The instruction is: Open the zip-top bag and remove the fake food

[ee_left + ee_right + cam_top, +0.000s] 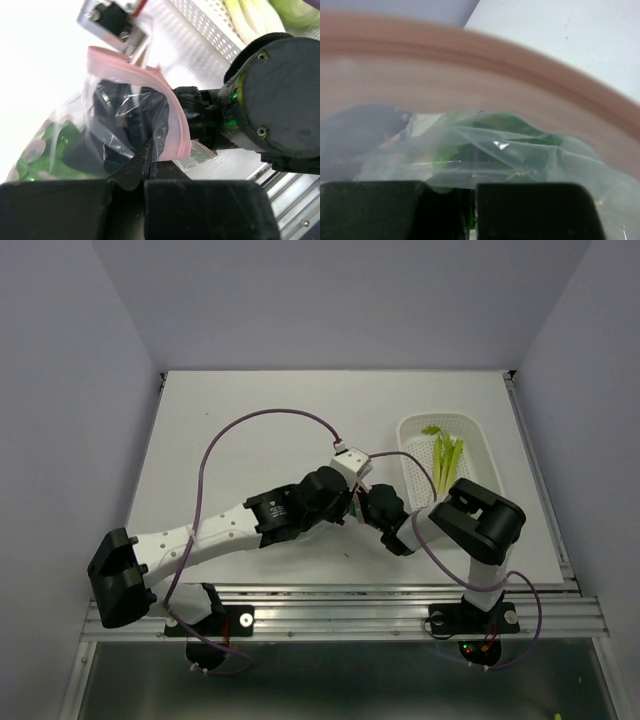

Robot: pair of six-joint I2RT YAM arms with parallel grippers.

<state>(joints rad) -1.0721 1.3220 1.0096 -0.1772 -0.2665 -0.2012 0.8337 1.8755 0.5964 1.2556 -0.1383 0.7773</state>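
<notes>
Clear crinkly bag [172, 117] gaping toward right gripper [451, 210], grip can't tell | left gripper [146, 167] pinching rim | green food [47, 145] sitting inside

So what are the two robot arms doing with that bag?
The left pincer pinches the edge of a clear crinkly zip-top bag with a pink strip, holding its mouth open. The right pincer reaches inside, toward green plastic leafy food there. Thin yellow-green plastic stalks and a green leaf already lie in the white perforated plastic tray.
</notes>
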